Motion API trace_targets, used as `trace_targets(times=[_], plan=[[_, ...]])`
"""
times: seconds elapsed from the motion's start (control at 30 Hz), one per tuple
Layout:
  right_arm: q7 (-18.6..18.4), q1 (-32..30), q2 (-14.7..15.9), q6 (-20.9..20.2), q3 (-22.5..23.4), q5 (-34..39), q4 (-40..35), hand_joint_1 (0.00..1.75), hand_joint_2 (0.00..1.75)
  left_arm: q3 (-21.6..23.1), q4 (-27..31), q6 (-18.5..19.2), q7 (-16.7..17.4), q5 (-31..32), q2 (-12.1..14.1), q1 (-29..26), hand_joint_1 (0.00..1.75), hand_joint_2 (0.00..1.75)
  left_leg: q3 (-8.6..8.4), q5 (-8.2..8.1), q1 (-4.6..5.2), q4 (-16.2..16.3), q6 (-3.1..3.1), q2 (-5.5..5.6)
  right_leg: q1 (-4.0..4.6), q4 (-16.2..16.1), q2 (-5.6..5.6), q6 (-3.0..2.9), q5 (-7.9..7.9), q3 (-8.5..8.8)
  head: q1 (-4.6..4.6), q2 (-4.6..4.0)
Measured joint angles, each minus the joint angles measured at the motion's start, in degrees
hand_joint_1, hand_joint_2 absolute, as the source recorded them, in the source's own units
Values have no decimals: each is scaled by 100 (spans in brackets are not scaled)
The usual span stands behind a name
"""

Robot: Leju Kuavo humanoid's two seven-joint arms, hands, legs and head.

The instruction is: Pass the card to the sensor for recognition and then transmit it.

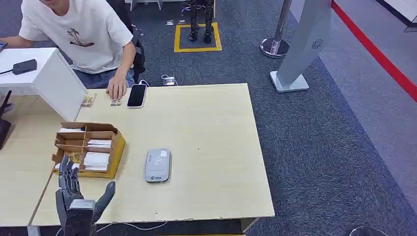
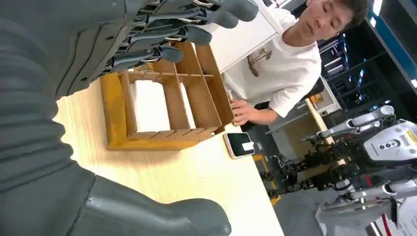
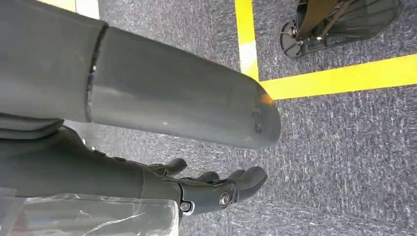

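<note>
- Table (image 1: 206, 128): light wood top, bearing the box, the sensor and a phone.
- Box (image 1: 88, 147): open cardboard organiser with dividers, standing near the table's left edge. In the left wrist view the box (image 2: 162, 108) shows its compartments at a slant.
- Cards (image 1: 96, 160): white cards lie flat in the box compartments; the left wrist view shows white cards (image 2: 150, 105) in two long compartments. How many cards are stacked cannot be told.
- Sensor (image 1: 158, 165): grey flat reader with rounded corners, lying on the table just right of the box and apart from it, with nothing on top.
- Left hand (image 1: 78, 194): raised over the table's near left corner, just in front of the box. Fingers point toward the box, thumb spread to the right; fingers are apart and hold nothing. In the left wrist view the dark fingers (image 2: 196, 22) reach over the box's upper edge; whether they touch it cannot be told.
- Right hand (image 3: 196, 182): hangs above grey carpet marked with yellow tape. Fingers are loosely extended, thumb apart from them, with nothing held.
- Phone (image 1: 136, 95): black, lying at the table's far edge.
- Person (image 1: 83, 34): in a white T-shirt, seated at the far side of the table, one hand (image 1: 116, 89) resting on the table just left of the phone.
- Two small objects (image 1: 88, 100) lie at the far left of the table near that hand; their kind cannot be told.
</note>
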State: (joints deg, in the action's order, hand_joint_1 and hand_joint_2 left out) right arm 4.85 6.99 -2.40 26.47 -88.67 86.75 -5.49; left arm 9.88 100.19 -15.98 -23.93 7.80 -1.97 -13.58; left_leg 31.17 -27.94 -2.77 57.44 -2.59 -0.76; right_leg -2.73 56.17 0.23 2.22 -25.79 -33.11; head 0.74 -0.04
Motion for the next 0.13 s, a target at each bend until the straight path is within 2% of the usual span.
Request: trace_targets(times=[0.13], plan=[[31,0,0,-2,0,5,4,0,0,17,-28,0,7,2,0,2,0,175,0,0,0,0,0,0,0,0,0,0,0,0,0,0]])
